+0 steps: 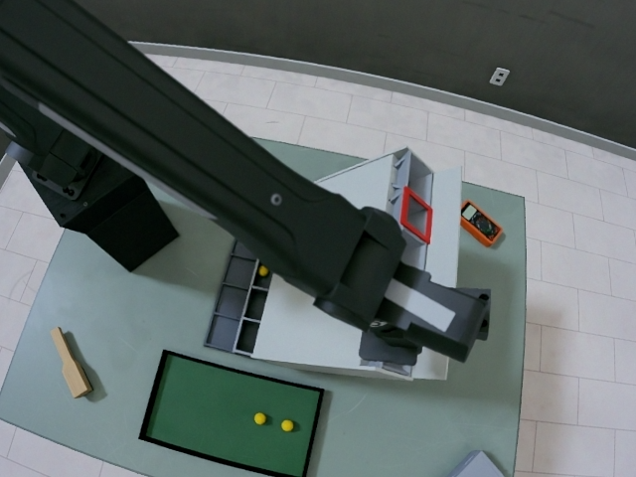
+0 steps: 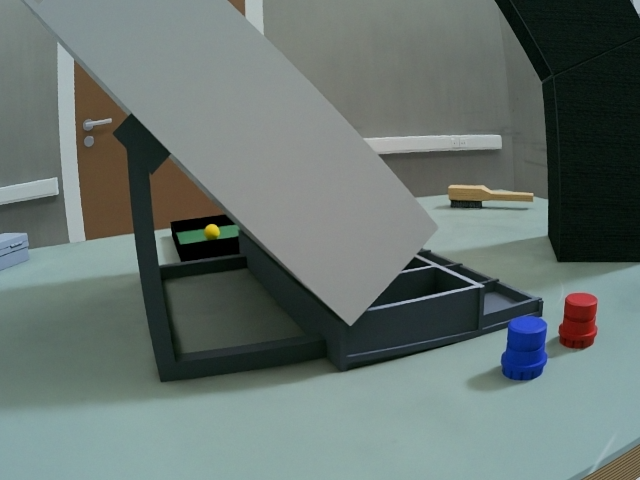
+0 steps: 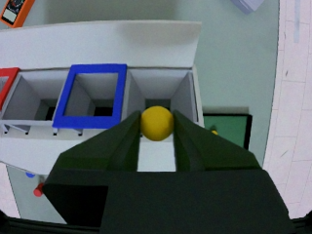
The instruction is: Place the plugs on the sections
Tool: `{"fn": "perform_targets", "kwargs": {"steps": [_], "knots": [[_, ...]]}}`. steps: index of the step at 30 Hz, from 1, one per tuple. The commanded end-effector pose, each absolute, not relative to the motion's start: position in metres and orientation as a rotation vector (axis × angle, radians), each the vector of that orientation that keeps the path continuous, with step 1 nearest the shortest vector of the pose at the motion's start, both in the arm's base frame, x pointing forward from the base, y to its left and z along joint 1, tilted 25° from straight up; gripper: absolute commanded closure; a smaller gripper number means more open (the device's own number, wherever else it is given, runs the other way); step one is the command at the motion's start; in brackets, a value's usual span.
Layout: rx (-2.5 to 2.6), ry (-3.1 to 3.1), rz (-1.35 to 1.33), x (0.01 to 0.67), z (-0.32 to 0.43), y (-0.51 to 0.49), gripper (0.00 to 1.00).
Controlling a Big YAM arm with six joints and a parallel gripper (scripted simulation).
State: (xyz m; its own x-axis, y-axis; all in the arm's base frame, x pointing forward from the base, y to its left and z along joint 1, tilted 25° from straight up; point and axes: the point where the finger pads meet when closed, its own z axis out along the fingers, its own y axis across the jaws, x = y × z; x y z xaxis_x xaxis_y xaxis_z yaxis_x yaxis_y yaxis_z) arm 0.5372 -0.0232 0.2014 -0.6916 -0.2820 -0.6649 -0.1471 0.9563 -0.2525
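My gripper [image 3: 156, 117] is shut on a yellow marble [image 3: 157, 124], held just above the plain funnel at the right end of the funnel row. The blue-banded funnel [image 3: 97, 69] is beside it on the left, and the red-banded funnel [image 3: 7, 74] [image 1: 414, 232] is further left. The grey cover [image 1: 308, 328] [image 2: 258, 155] slopes down to the divided sections [image 1: 238, 302] [image 2: 429, 310]. One marble [image 1: 263, 270] lies in a middle section. The blue plug [image 2: 524, 347] and the red plug [image 2: 578, 320] stand on the table beside the sections. In the top view the arm hides my fingers.
A green tray [image 1: 152, 395] [image 3: 226, 129] holds two marbles [image 1: 260, 418] [image 1: 286, 424]. An orange multimeter [image 1: 480, 222] lies behind the funnels. A wooden brush [image 1: 72, 364] [image 2: 485, 196] lies at the table's left. A grey box [image 2: 12, 248] sits at a corner. The arm's black base [image 1: 117, 226] stands near the sections.
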Motion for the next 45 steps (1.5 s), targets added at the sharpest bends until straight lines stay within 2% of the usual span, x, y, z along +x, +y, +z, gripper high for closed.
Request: {"fn": "perform_targets", "kwargs": {"steps": [1,29,45], "knots": [[-0.292,2.3,-0.225,0.554,0.222,-0.019,1.0],[-0.291,2.3,-0.226,0.562,0.229,-0.017,1.0],[-0.292,2.3,-0.225,0.563,0.193,-0.025,1.0]]}}
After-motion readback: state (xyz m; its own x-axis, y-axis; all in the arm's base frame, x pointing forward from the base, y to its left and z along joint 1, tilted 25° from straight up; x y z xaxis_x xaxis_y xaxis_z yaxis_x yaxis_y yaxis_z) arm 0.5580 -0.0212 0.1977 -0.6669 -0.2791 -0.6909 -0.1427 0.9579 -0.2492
